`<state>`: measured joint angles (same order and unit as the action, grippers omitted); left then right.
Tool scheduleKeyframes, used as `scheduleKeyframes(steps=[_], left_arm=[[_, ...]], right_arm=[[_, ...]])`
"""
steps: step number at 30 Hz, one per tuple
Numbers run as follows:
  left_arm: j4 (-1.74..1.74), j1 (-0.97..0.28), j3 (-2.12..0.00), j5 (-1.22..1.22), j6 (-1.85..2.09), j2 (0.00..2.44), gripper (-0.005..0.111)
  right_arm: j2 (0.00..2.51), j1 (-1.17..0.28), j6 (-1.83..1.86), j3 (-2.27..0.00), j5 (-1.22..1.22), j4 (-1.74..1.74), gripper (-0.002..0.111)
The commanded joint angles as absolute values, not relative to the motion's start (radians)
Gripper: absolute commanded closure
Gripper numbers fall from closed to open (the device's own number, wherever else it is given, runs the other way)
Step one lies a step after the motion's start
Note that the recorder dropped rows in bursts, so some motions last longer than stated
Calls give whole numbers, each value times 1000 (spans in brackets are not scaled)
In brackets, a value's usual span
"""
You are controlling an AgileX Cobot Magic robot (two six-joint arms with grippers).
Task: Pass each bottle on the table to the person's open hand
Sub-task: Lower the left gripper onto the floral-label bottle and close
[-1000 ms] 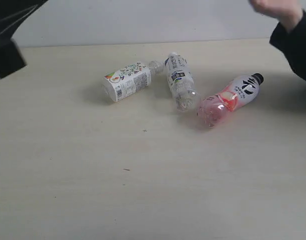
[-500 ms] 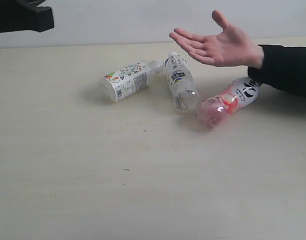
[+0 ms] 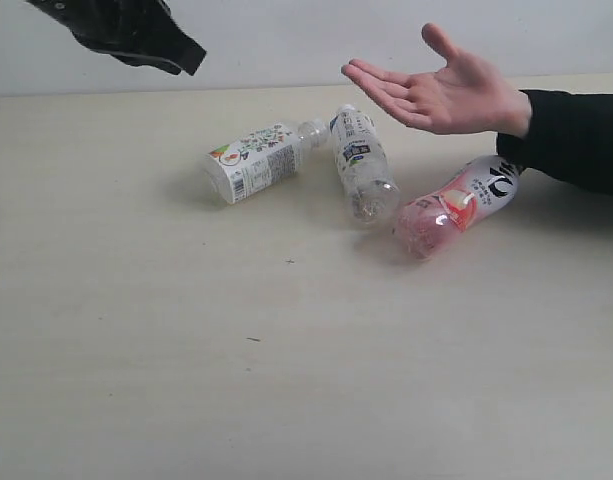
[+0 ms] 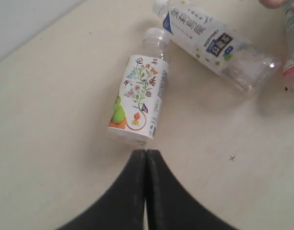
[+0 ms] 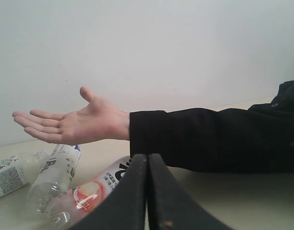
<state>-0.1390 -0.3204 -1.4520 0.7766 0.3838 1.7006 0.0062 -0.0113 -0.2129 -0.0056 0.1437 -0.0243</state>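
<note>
Plainly, three bottles lay on their sides on the bench, grouped toward the edge that ran along the white wall. The fruit-print bottle had its neck just beside the cap end of the blue-labelled bottle. The base of the blue-labelled bottle lay close to the base of the pink bottle; whether those two touched could not be told. The person's open hand was held palm up above the bench, fingers spread, over the stretch between the blue-labelled and pink bottles. Its black sleeve hid the pink bottle's cap end in the exterior view.

The left gripper had its jaws pressed together with nothing between them. It was raised off the bench, and in its wrist view its tips pointed at the base of the fruit-print bottle. The right gripper was likewise closed and empty, facing the sleeve and the hand.
</note>
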Motion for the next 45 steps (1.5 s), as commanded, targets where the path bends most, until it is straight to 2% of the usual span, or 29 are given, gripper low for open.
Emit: scheduleKeyframes(steps=[1,11,13,15,20,23,30,45], left_arm=[[-53,-317,-1637,931,382,1839,107],[-10,-319,-2059,1179,439,2186,107],[-12,-319,-2105,1179,435,2222,101],[-13,-319,-2125,1181,435,2245,88],[-18,-339,-2129,1169,453,2269,29],[-18,-364,-2129,1168,491,2280,3],[13,-430,-2129,1117,530,2314,2],[44,-414,-2129,954,516,2384,2]], right_arm=[[0,-13,-211,0,133,-25,108],[0,-13,-211,0,133,-25,108],[0,-13,-211,0,133,-25,108],[0,-13,-211,0,133,-25,108],[0,-13,-211,0,133,-25,108],[0,-13,-211,0,133,-25,108],[0,-13,-211,0,133,-25,108],[0,-13,-211,0,133,-25,108]])
